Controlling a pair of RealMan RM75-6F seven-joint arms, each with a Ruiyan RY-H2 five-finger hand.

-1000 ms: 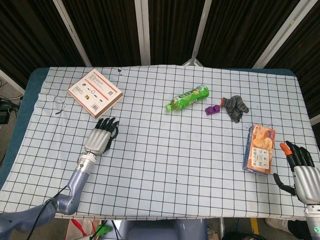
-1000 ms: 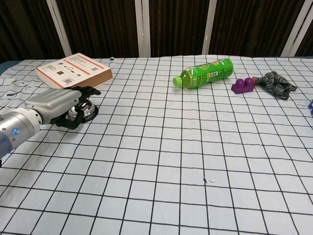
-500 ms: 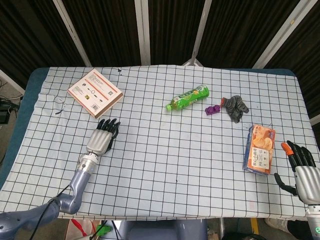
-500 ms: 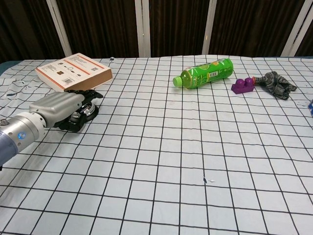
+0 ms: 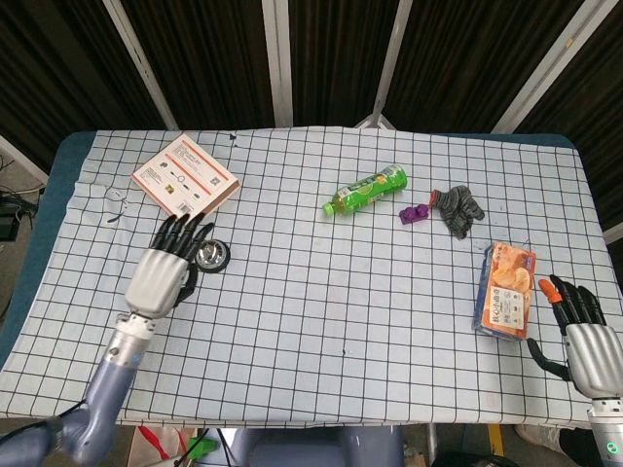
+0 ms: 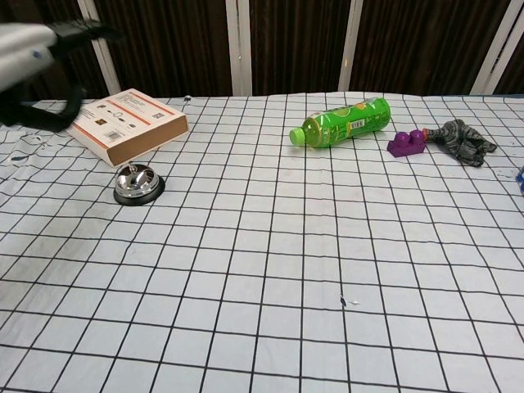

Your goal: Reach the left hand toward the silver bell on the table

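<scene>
— Bell (image 6: pixel 137 183) first: where does it stand?

— Silver, on a black base, upright on the checked cloth (image 5: pixel 321 321) at the left part of the table, just in front of the near corner of the orange and white box (image 5: pixel 185 180). In the chest view the bell stands free and nothing touches it.

— And the left hand (image 5: pixel 162 271)?

— From the head camera it shows just left of the bell, palm down, with the dark fingers (image 5: pixel 181 232) spread and pointing toward the box. It holds nothing. In the chest view the hand appears only at the upper left corner, high above the cloth, so it is raised over the table and not resting on the bell.

— The right hand (image 5: pixel 580 330)?

— At the right near edge of the table, fingers apart, one tip orange, nothing in it. It is just beside the snack packet (image 5: pixel 506 289) but apart from it.

— What else lies on the cloth?

— Green bottle (image 5: pixel 367 190) on its side near the middle far part, cap toward the left. To its right a small purple block (image 5: pixel 416 211), and touching that block a dark grey glove (image 5: pixel 458 208), crumpled. All three are well apart from the bell.
</scene>
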